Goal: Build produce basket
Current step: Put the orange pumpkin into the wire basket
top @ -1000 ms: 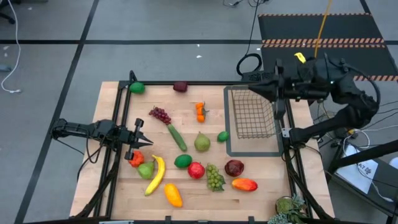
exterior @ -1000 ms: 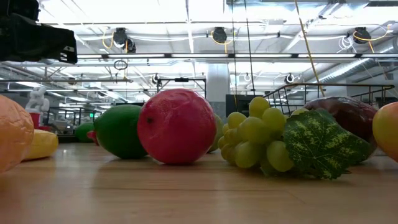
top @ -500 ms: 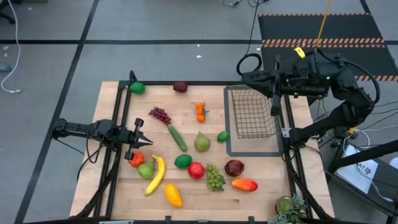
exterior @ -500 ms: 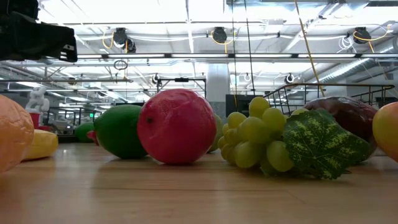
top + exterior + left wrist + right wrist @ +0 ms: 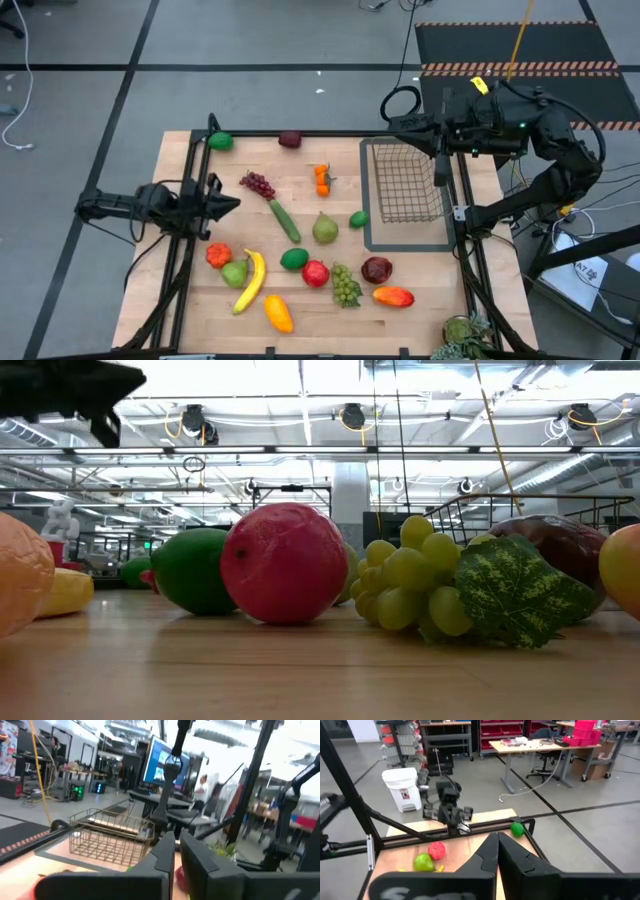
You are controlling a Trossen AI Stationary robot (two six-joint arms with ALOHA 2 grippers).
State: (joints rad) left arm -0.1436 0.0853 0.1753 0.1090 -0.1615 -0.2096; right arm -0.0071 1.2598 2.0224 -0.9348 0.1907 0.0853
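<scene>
The basket (image 5: 407,184) stands empty on a flat dark tray (image 5: 405,241) near the right edge of the table (image 5: 310,320), and every fruit lies outside it, toward the table's middle and left.

The left gripper (image 5: 232,204) hangs above the left side of the table, well apart from the basket, with its fingers (image 5: 165,852) nearly pressed together and nothing between them. Its tip points toward the basket, with the purple grapes (image 5: 257,184) and the cucumber (image 5: 284,220) lying between the two. Just on the near side of the gripper, away from the basket's far rim, sit a red fruit (image 5: 218,255), a green pear (image 5: 235,271) and the banana (image 5: 250,281).

The right gripper (image 5: 441,176) hovers at the basket's far rim, pressed shut and holding nothing.

Closest to the basket lie a lime (image 5: 358,218) at its left side, a larger pear (image 5: 325,229) beyond that, and the orange (image 5: 322,178). The red apple (image 5: 316,273), green grapes (image 5: 345,285), dark apple (image 5: 377,269) and mango (image 5: 393,296) lie nearer the table's front edge than the basket.
</scene>
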